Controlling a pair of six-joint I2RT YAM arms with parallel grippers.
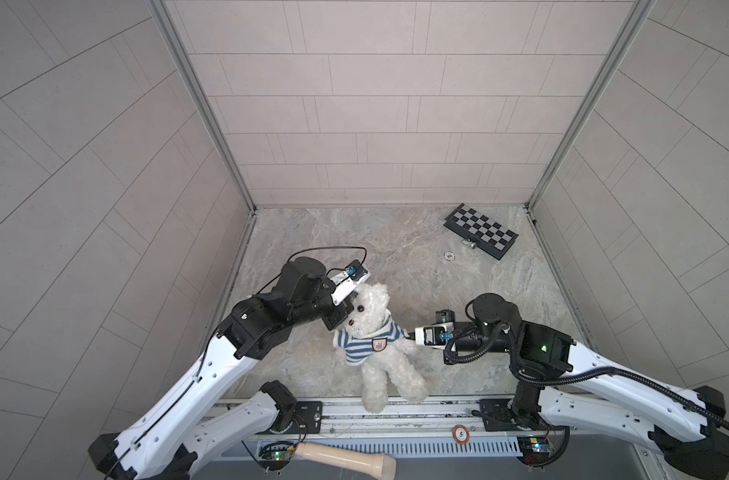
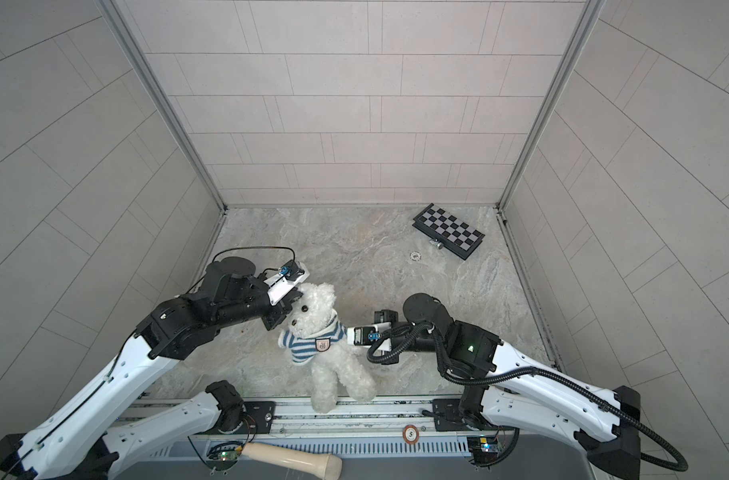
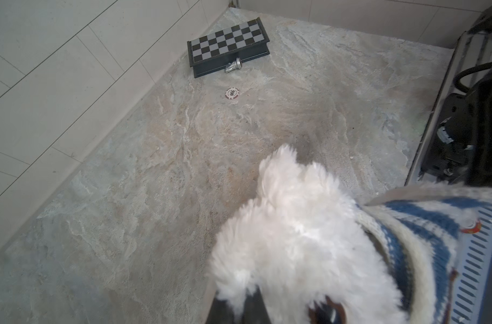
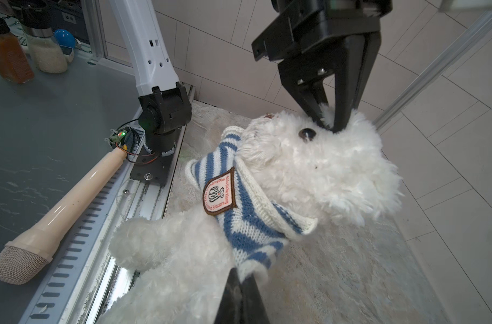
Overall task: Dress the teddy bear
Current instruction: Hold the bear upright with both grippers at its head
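Right wrist view shows it best: left gripper (image 4: 330, 123) is pinched tight on head fur of the teddy bear (image 4: 323, 174), just by its eye. The right gripper (image 4: 240, 283) is squeezed closed on an edge of the striped shirt (image 4: 247, 224), which is on the bear's chest. Bear lies btwn the arms near the front edge of the table (image 1: 354, 257), legs over the rail. Chessboard (image 1: 481, 230) w/ a silver chess piece (image 3: 233, 66) and a poker chip (image 1: 449, 256) sit close together in the far corner. Mic (image 4: 62, 207) lies beyond the rail. Left wrist view: bear's head blocks the near part, fingertips mostly buried in fur; can't tell if arms are in the sleeves
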